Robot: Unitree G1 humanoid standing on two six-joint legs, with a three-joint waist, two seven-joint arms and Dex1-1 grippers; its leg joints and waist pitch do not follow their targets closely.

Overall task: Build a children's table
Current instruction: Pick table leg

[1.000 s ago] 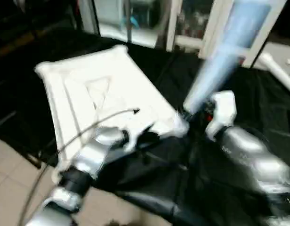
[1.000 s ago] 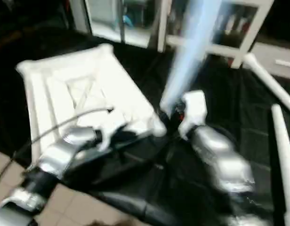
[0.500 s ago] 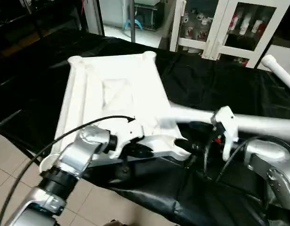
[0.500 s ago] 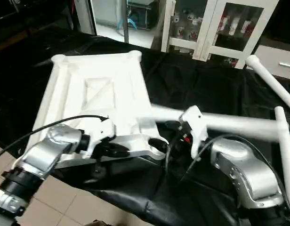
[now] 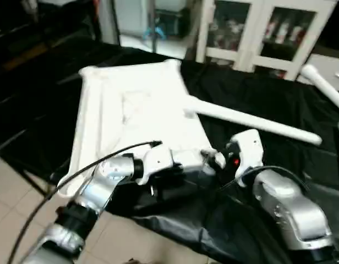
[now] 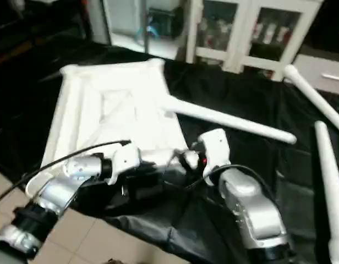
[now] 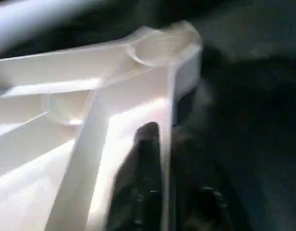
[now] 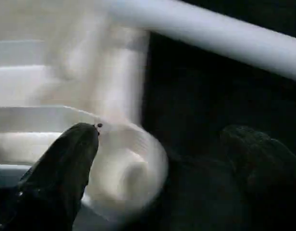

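The white tabletop lies ribbed side up on the black-covered work table. My left gripper is shut on its rim beside the near corner socket, one finger inside the rim wall and the other outside. My right gripper is open, its fingers wide apart around that same socket. One white leg lies flat, one end resting on the tabletop's right edge and the rest running off to the right. Two more legs lie at the far right.
The work table's near edge runs just below both grippers, with tiled floor beneath it. White glass-door cabinets stand behind the table. Black cloth folds bunch up under my right forearm.
The leg that slanted upward at the near corner has come down and now lies flat across the table, away from my right gripper. My left gripper stays at the rim.
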